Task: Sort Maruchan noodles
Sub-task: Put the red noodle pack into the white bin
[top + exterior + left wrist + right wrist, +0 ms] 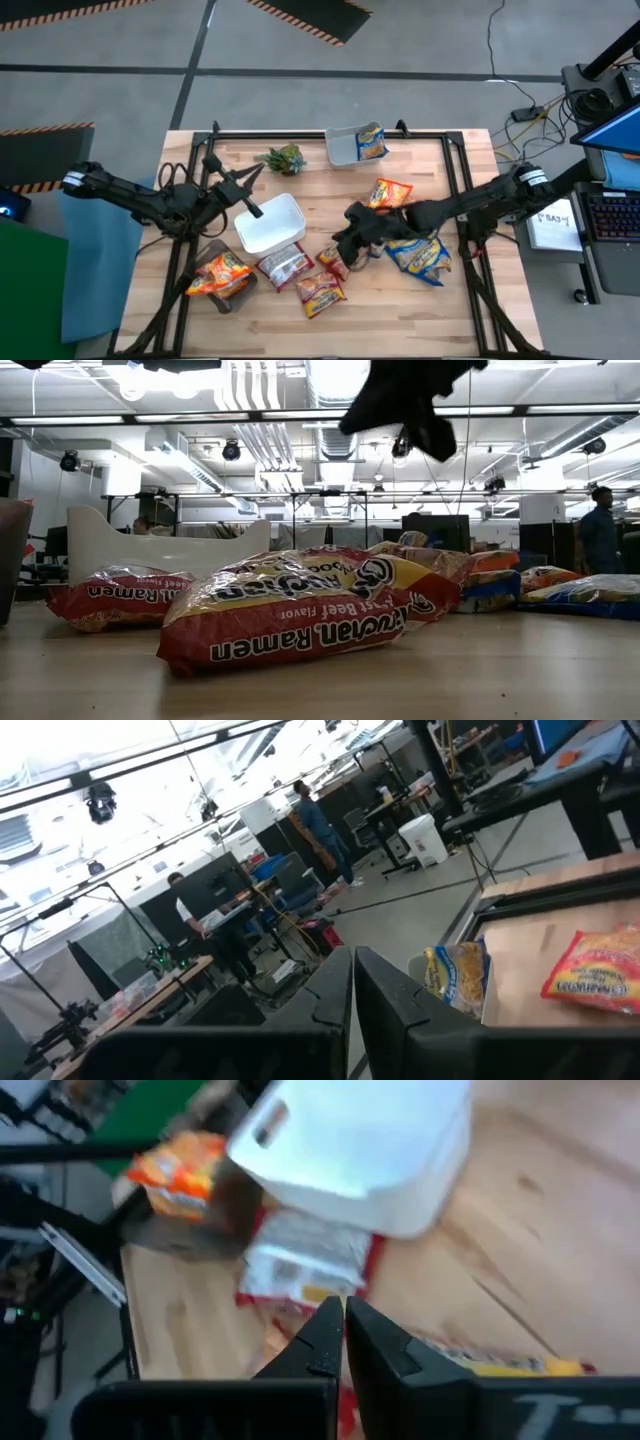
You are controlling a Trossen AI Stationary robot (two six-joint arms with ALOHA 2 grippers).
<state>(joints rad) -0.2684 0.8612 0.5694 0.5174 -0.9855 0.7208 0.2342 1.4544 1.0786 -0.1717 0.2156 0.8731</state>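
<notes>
Wooden surface (400,300) stands on grey floor, seen from above w/ both arms over it. Left gripper (250,207) is clenched and empty, high above the table, pointing sideways past white tub (270,225) near centre. Right gripper (345,240) is also clenched, well above the Maruchan noodles (320,292); whether it pinches a packet, I cannot tell. Packets lie from 8 o'clock to 3 o'clock of the surface. One orange packet (218,275) is in dark tray at 8 o'clock. Blue-yellow packet (372,143) sits in grey tub (342,148) at 12 o'clock, small green plant (283,158) beside it.

Low view: dark red beef packet (300,610) lies flat in front, more packets behind it, dark arm (405,400) hanging above.

Left wrist view: closed fingers (330,990), the blue-yellow packet and an orange one further off; people in the room behind.

Right wrist view: closed fingers (335,1335) over a packet, white tub beyond.
</notes>
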